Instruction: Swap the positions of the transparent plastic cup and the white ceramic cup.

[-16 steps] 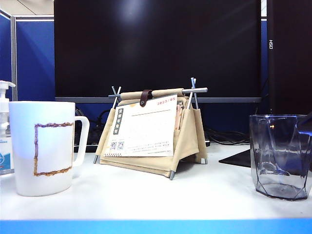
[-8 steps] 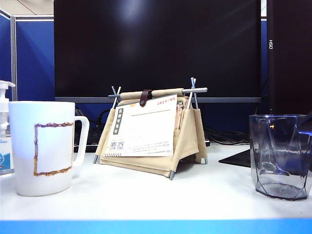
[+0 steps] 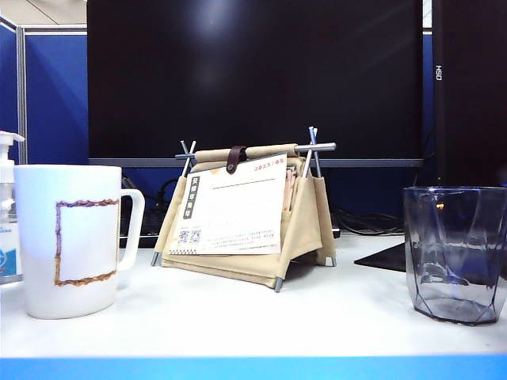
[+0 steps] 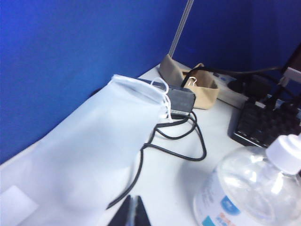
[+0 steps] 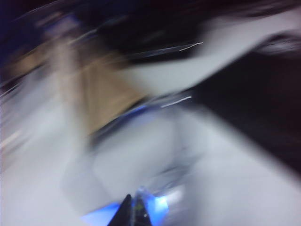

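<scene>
The white ceramic cup, with a brownish rectangle outline and its handle to the right, stands at the left of the white table. At the right stands the transparent plastic cup, grey-blue and faceted. Neither gripper shows in the exterior view. In the left wrist view my left gripper is shut and empty, over the table near a white bag; neither cup shows there. The right wrist view is smeared by motion; my right gripper shows its jaws together, and the transparent plastic cup can be made out, blurred, just ahead of them.
A beige calendar stand sits mid-table before a dark monitor. A clear pump bottle stands behind the mug and appears close by as the pump bottle. A black cable and a keyboard lie near the bag.
A dark shape at the right edge behind the transparent plastic cup has left the exterior view. Both cups stay where they were.
</scene>
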{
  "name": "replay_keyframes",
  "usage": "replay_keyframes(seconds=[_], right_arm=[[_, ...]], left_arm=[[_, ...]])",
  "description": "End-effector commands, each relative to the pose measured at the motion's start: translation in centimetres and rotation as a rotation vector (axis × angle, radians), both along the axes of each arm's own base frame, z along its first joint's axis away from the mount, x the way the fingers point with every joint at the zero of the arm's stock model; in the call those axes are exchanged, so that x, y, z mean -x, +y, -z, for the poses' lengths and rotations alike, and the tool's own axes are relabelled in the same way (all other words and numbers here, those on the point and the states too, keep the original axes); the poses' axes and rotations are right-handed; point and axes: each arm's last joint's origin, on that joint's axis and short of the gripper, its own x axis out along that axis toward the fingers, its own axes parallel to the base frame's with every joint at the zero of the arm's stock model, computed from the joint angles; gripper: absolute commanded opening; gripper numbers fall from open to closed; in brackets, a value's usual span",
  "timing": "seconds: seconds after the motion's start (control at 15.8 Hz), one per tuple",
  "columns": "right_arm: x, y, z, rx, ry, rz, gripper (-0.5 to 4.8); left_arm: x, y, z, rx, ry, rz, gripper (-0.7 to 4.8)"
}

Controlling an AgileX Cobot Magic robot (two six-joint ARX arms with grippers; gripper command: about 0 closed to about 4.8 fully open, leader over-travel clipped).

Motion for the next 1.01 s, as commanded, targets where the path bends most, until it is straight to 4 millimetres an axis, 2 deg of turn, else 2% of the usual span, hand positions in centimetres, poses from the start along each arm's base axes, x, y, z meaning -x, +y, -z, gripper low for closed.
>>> replay_keyframes(seconds=[0.06, 0.19, 0.38, 1.01], right_arm=[[-1.0, -1.9, 0.1, -0.015, -0.017, 0.218, -0.02], [-1.7, -4.6, 0.2, -0.030, -0.075, 0.506, -0.01], [-1.5, -6.2, 0.2, -0.011, -0.081, 0.730, -0.02], [-1.6, -6.1, 0.1, -0.012, -0.087, 0.722, -0.01]], left_arm=[[0.0, 0.0, 0.1, -0.002, 0.006, -0.004, -0.01], [0.0, 0.0, 0.2, -0.002, 0.008, -0.002, -0.01], [0.0, 0.0, 0.2, -0.001, 0.007, -0.002, -0.01], [0.0, 0.0, 0.2, -0.001, 0.008, -0.003, -0.01]])
